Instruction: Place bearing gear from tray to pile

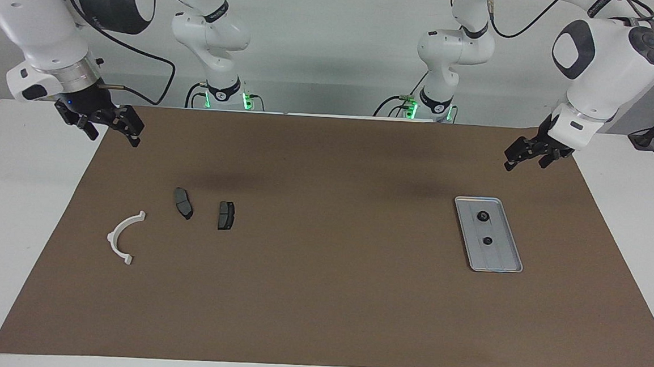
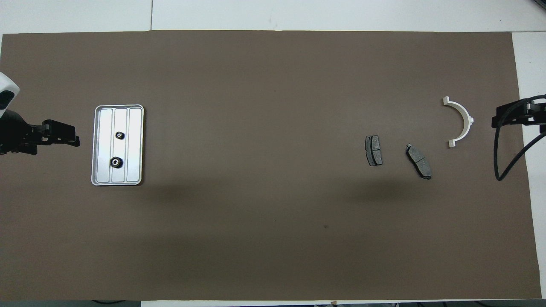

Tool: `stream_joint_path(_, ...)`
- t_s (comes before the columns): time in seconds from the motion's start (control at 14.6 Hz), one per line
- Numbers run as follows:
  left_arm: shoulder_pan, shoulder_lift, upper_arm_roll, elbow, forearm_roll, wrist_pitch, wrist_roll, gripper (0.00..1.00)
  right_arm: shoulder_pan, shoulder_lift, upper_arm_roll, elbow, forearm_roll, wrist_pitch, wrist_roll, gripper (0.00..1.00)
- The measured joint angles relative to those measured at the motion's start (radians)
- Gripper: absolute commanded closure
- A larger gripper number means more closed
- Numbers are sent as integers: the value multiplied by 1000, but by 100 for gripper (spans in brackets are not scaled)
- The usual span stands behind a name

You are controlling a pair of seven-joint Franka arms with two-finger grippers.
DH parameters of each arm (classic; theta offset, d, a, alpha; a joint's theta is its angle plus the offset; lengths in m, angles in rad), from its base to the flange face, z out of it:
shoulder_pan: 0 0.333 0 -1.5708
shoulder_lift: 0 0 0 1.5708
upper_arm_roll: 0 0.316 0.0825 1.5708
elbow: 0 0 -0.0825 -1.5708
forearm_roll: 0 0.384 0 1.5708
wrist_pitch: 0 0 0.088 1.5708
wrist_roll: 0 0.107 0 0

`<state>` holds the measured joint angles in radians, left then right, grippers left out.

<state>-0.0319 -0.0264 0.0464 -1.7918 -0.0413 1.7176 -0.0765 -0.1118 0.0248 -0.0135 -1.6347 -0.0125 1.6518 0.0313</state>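
The silver tray [image 1: 499,257] lies toward the left arm's end of the table, also in the overhead view [image 2: 135,128]. Two black bearing gears sit in it: a larger one [image 1: 483,216] [image 2: 115,162] nearer to the robots and a smaller one [image 1: 487,240] [image 2: 120,135] farther. The pile lies toward the right arm's end: two dark brake pads [image 1: 183,203] [image 1: 225,215] and a white semicircular bracket [image 1: 125,236] [image 2: 460,121]. My left gripper [image 1: 526,163] [image 2: 76,138] is open and empty, raised beside the tray. My right gripper [image 1: 112,136] [image 2: 495,120] is open and empty, raised beside the bracket.
A brown mat [image 1: 320,296] covers most of the white table [image 1: 19,199]. A black cable [image 2: 501,157] hangs from the right arm near the bracket.
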Motion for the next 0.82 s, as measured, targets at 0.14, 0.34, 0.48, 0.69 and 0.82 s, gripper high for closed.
stream_joint_path(0.14, 0, 0, 0, 0, 0, 0, 0, 0, 0, 0, 0, 0, 0, 0, 0, 0)
stream_joint_path(0.34, 0, 0, 0, 0, 0, 0, 0, 0, 0, 0, 1, 0, 0, 0, 0, 0)
stream_joint_path(0.48, 0, 0, 0, 0, 0, 0, 0, 0, 0, 0, 2, 1, 0, 0, 0, 0)
stream_joint_path(0.69, 0, 0, 2, 2, 0, 22, 0, 0, 1, 0, 3, 1, 0, 17, 0, 0)
stream_joint_path(0.82, 0, 0, 5, 4, 0, 22, 0, 0, 1, 0, 4, 1, 0, 23, 0, 0)
